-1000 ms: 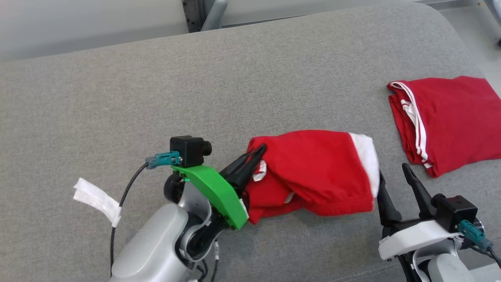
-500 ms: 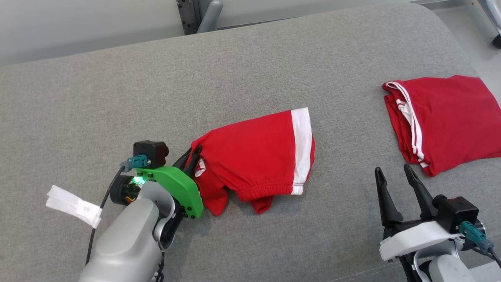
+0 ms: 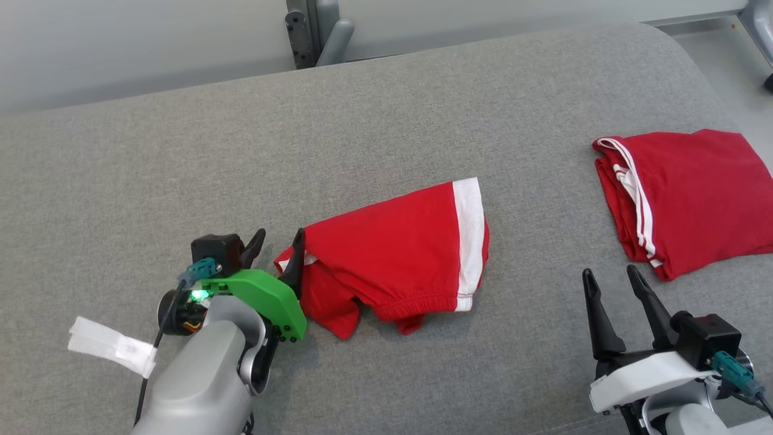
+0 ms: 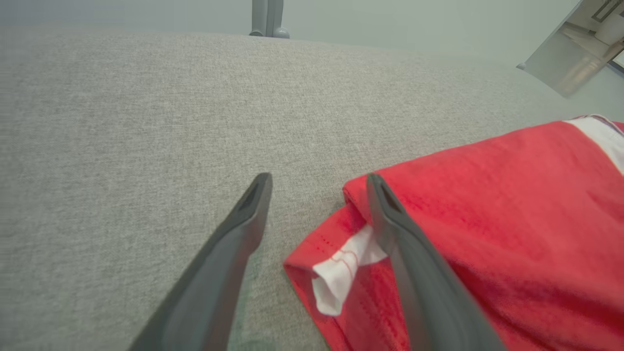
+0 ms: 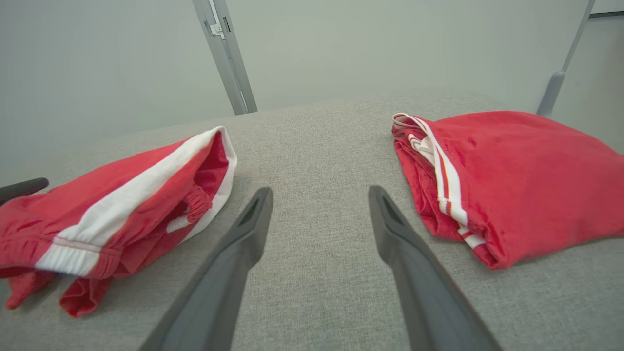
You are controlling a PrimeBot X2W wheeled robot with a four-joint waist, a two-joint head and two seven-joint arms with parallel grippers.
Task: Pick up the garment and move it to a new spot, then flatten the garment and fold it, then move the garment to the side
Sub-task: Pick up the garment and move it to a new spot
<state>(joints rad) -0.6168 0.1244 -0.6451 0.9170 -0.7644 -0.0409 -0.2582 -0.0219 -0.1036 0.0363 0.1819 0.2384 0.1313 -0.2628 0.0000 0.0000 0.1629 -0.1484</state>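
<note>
The garment (image 3: 386, 260), red shorts with a white side stripe, lies loosely crumpled on the grey padded table (image 3: 423, 121), near the front middle. My left gripper (image 3: 278, 248) is open at the garment's left corner. In the left wrist view, the right finger (image 4: 404, 243) rests against the red cloth (image 4: 487, 219), and a white inner fold pokes out between the fingers of the left gripper (image 4: 318, 181). My right gripper (image 3: 610, 277) stands open and empty at the front right. Its wrist view has the garment (image 5: 122, 209) to the left of the right gripper (image 5: 319, 192).
A second red garment (image 3: 688, 193) with white stripes lies folded at the table's right side, also in the right wrist view (image 5: 512, 180). A white paper tag (image 3: 112, 347) hangs from my left arm's cable. A metal post (image 3: 314, 33) stands behind the table's far edge.
My left gripper pulled the garment leftward, laid it on the table and then opened, letting go of the corner. The right gripper stayed put, open. The head camera shifted slightly.
</note>
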